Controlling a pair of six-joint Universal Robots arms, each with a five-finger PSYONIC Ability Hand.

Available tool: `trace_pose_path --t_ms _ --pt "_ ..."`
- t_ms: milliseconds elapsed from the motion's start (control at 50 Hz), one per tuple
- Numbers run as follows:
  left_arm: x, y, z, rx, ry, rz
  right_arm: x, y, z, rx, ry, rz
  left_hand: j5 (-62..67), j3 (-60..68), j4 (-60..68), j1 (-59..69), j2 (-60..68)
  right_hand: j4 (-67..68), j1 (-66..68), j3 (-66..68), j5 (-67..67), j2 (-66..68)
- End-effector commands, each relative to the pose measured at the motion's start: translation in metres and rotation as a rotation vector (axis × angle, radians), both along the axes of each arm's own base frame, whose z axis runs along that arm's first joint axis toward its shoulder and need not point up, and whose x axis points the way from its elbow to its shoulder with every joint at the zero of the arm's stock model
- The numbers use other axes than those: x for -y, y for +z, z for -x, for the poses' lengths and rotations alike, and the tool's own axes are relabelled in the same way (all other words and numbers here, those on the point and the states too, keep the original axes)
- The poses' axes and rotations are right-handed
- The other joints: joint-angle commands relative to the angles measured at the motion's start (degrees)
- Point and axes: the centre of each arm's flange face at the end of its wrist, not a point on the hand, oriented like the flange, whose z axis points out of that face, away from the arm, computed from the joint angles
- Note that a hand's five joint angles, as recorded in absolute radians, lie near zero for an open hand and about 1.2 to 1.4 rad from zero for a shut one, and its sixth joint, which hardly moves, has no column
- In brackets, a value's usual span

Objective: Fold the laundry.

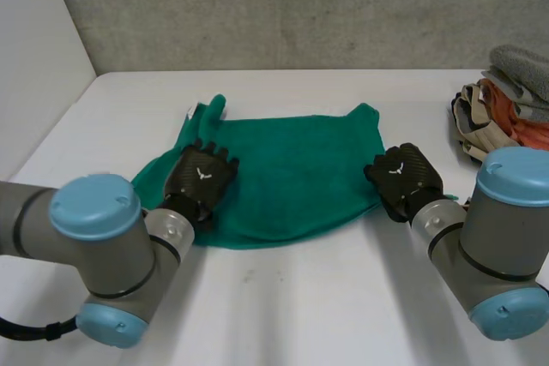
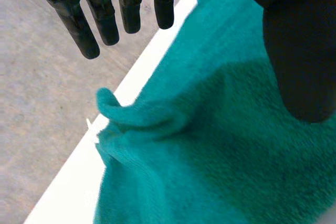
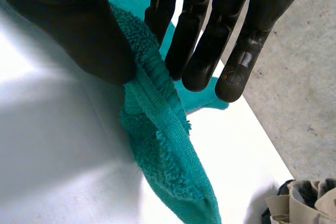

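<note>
The left hand (image 1: pixel 200 176) sat over the left part of the green towel (image 1: pixel 296 173) spread on the white table (image 1: pixel 300 306), its fingers (image 2: pixel 105 22) straight and holding nothing. The right hand (image 1: pixel 403 179) pinched the towel's right edge between thumb and fingers (image 3: pixel 197 51).

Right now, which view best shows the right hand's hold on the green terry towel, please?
The right wrist view: the right hand pinches the green terry towel by its edge, between thumb and fingers. The head view shows the hand's back at that edge; the left wrist view, a crumpled corner.
</note>
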Motion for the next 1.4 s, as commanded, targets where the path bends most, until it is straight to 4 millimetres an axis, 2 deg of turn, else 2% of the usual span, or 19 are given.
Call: trace_pose_path --t_ms 20,80,180,280,320,440,540,820,1120,1240,1340,1400 --pt "0.019 0.055 -0.036 -0.045 0.09 0.076 0.019 0.002 0.018 0.011 -0.068 0.009 -1.11 -1.44 -1.09 -1.84 -1.29 11.96 23.97 11.8 13.62 12.99" --pt "0.027 0.057 -0.052 -0.039 0.085 0.045 0.025 0.003 0.023 0.03 -0.088 0.005 -0.27 -0.61 -0.26 -1.01 -0.45 11.96 23.97 11.8 13.62 12.99" --pt "0.038 0.043 -0.081 -0.032 0.048 -0.091 0.034 0.004 0.032 0.057 -0.123 -0.004 1.75 1.41 1.76 1.01 1.57 11.96 23.97 11.8 13.62 12.99" --pt "0.038 0.031 -0.098 -0.051 -0.017 -0.248 0.037 0.004 0.034 0.076 -0.136 -0.013 4.78 4.44 4.79 4.04 4.6 11.96 23.97 11.8 13.62 12.99" --pt "0.037 0.02 -0.102 -0.064 -0.042 -0.323 0.037 0.004 0.034 0.079 -0.135 -0.016 8.45 8.12 8.46 7.71 8.27 11.96 23.97 11.8 13.62 12.99" --pt "0.035 0.004 -0.1 -0.068 -0.059 -0.391 0.036 0.002 0.033 0.079 -0.132 -0.021 9.83 9.49 9.84 9.09 9.65 11.96 23.97 11.8 13.62 12.99" --pt "0.045 -0.002 -0.102 -0.058 -0.033 -0.358 0.034 -0.001 0.032 0.075 -0.13 -0.031 12.52 12.18 12.53 11.78 12.34 11.96 23.97 11.8 13.62 12.99" --pt "0.055 -0.022 -0.093 -0.03 -0.013 -0.349 0.032 -0.003 0.032 0.073 -0.127 -0.036 17.73 17.39 17.74 16.99 17.55 11.96 23.97 11.8 13.62 12.99" --pt "0.072 -0.028 -0.09 -0.023 0.001 -0.332 0.03 -0.007 0.032 0.067 -0.127 -0.046 30.33 29.99 30.34 29.59 30.15 11.96 23.97 11.8 13.62 12.99" --pt "0.076 -0.025 -0.084 -0.022 -0.01 -0.305 0.03 -0.007 0.032 0.067 -0.127 -0.048 31.02 30.68 31.03 30.28 30.84 11.96 23.97 11.8 13.62 12.99" --pt "0.08 -0.033 -0.082 -0.02 -0.015 -0.308 0.03 -0.008 0.033 0.066 -0.129 -0.049 32.7 32.36 32.71 31.96 32.52 11.96 23.97 11.8 13.62 12.99" --pt "0.081 -0.034 -0.078 -0.017 -0.024 -0.303 0.03 -0.008 0.033 0.064 -0.128 -0.051 38.24 37.9 38.25 37.5 38.06 11.96 23.97 11.8 13.62 12.99"
